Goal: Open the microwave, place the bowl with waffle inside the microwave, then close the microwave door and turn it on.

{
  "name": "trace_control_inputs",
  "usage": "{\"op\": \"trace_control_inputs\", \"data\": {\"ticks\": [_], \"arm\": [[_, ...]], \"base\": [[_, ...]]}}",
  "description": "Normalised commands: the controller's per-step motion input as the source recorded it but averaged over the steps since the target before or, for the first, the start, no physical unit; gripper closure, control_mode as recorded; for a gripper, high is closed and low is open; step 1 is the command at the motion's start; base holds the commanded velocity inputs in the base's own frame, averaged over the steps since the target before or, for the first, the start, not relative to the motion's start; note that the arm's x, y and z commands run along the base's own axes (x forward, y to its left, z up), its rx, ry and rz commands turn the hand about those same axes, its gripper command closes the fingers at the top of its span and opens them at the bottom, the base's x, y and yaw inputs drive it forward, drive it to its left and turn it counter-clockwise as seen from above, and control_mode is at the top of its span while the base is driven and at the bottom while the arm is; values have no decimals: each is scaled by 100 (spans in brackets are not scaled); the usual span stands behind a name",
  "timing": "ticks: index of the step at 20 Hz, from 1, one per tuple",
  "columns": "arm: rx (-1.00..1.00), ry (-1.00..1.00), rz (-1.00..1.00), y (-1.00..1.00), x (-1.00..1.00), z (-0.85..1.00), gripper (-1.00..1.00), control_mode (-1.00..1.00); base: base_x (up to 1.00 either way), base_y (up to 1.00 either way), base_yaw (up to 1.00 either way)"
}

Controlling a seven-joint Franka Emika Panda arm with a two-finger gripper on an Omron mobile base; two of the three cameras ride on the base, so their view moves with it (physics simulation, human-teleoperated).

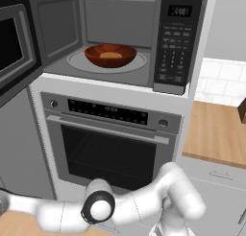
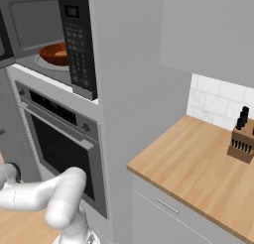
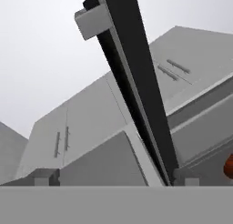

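the arm (image 1: 129,206) lies low and folded, reaching out to the left below the steel wall oven (image 1: 110,144), elbow bent near the base. in the hand view the gripper (image 3: 113,181) looks up along the edge of the microwave door (image 3: 132,82), which stands swung open just ahead of it; the two finger tips (image 3: 45,177) sit wide apart with nothing between them. up beyond the hand, the bowl (image 1: 110,55) sits on the turntable inside the microwave (image 1: 120,38) (cavity open), with the waffle (image 1: 111,54) in it. the keypad panel (image 1: 175,43) is to the bowl's right.
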Motion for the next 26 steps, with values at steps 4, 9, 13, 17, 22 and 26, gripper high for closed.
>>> {"op": "trace_control_inputs", "data": {"ticks": [4,9,13,17,22,26], "arm": [[0,35,-28,26,3,2,-100,-100],[-2,12,-23,11,13,20,-100,-100],[-7,5,-21,30,62,0,-100,-100],[-13,-11,-17,44,41,4,-100,-100],[-8,-32,-13,31,2,19,-100,-100],[-1,-28,-9,-1,-3,37,-100,-100]], "base": [[0,0,0],[0,0,0],[0,0,0],[0,0,0],[0,0,0],[0,0,0]]}}
